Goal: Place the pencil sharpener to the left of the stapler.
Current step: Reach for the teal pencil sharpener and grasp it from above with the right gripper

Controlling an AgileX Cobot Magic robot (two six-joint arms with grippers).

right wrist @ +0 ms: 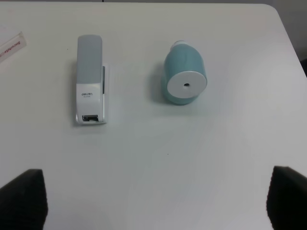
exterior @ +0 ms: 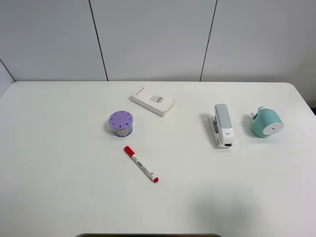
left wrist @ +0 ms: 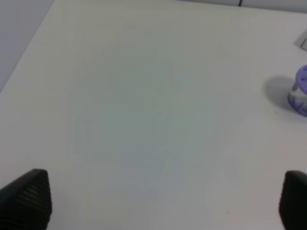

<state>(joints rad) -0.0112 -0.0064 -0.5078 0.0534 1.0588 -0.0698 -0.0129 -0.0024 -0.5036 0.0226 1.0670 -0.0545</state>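
The teal pencil sharpener lies on its side on the white table, its white round face toward the front. It rests to the right of the grey-and-white stapler. Neither arm shows in the exterior high view. In the right wrist view the pencil sharpener and stapler lie some way beyond my right gripper, which is open and empty. My left gripper is also open, over bare table, with nothing between its fingers.
A purple holed cylinder stands left of centre and also shows at the edge of the left wrist view. A flat white box lies behind it. A red-capped marker lies in front.
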